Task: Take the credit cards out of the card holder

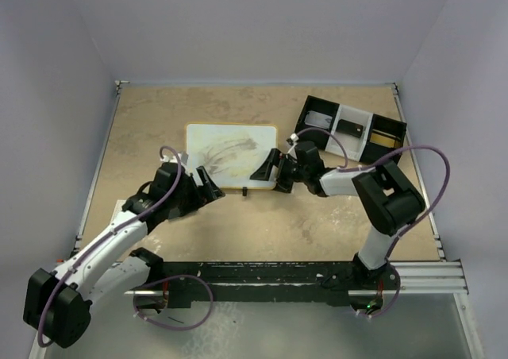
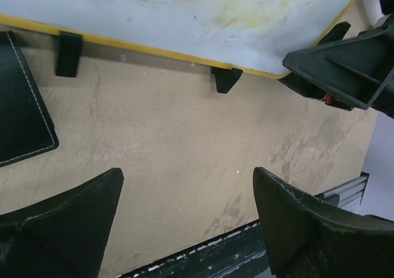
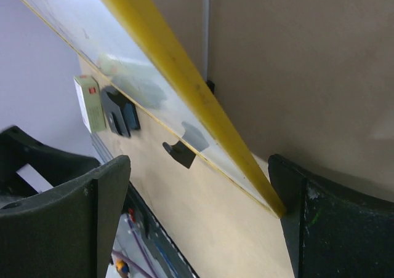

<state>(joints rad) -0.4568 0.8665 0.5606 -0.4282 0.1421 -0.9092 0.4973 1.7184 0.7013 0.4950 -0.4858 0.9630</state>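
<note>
Tan, mottled tabletop (image 1: 262, 232), pale lilac walls. Left gripper (image 2: 188, 176) and right gripper (image 3: 197, 167) both spread wide, empty, low over it. Card holder (image 2: 21, 99): flat black, white-stitched, rounded corner, lying just beside the smudged white, yellow-rimmed board (image 1: 230, 140). Black-and-white tray (image 1: 317, 102) far right.

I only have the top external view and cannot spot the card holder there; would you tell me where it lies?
Observer: The left wrist view shows the card holder flat on the table, stitched black side up, next to the yellow-edged board.
Operator: Thanks. Is the left claw on it?
Observer: No; the left claw is open over the tabletop, the holder off to one side.
Operator: And the right claw?
Observer: The right claw is open too, the board's yellow corner close by one finger.
</note>
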